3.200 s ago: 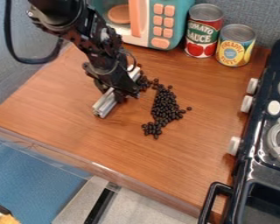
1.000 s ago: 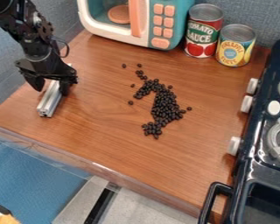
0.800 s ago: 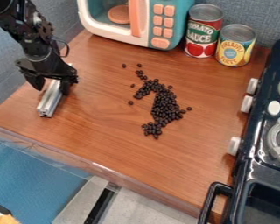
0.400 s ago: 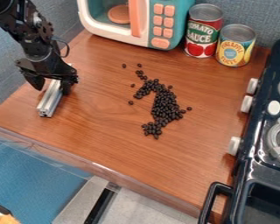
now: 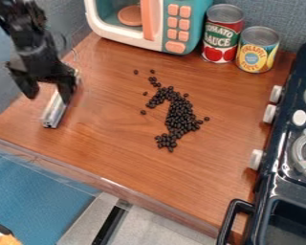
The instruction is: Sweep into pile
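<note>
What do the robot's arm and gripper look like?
The arm is black and chunky, made of jointed segments. The gripper is black too, with a wide body and two dark fingers that narrow toward their ends.

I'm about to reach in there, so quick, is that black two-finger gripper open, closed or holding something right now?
Black two-finger gripper: open, its fingers spread wide at the long silver metal bar, not clamped on it.

Red can (image 5: 223, 34): label reads "TOMATO SAUCE". Yellow can (image 5: 257, 50): label reads "PINEAPPLE"; lower word not clearly legible.
</note>
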`<state>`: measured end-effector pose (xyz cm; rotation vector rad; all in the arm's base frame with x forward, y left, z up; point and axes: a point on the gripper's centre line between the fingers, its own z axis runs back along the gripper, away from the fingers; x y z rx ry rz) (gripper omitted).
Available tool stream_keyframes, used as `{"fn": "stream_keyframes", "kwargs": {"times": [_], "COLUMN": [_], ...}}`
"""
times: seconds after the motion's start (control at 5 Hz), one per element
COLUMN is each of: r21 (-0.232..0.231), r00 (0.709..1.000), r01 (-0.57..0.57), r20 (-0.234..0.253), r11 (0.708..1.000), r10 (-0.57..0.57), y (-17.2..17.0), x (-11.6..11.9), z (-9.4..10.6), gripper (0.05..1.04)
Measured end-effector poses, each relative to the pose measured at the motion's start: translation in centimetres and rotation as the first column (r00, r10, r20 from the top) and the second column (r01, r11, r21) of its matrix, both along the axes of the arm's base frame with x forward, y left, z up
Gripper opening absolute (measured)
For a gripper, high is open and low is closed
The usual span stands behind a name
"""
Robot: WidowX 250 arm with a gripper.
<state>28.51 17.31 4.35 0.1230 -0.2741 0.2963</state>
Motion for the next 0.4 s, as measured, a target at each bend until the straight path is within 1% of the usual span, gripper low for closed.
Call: {"fn": "stream_keyframes", "kwargs": {"times": [0.4], "r21": [-0.001], "r00": [1.000], "r01": [-0.003], "r20": [0.001], "r11": [1.000], "r10": [0.003], "y": [0.03], "x": [-0.02], "z": [0.12], "gripper": [0.998]}}
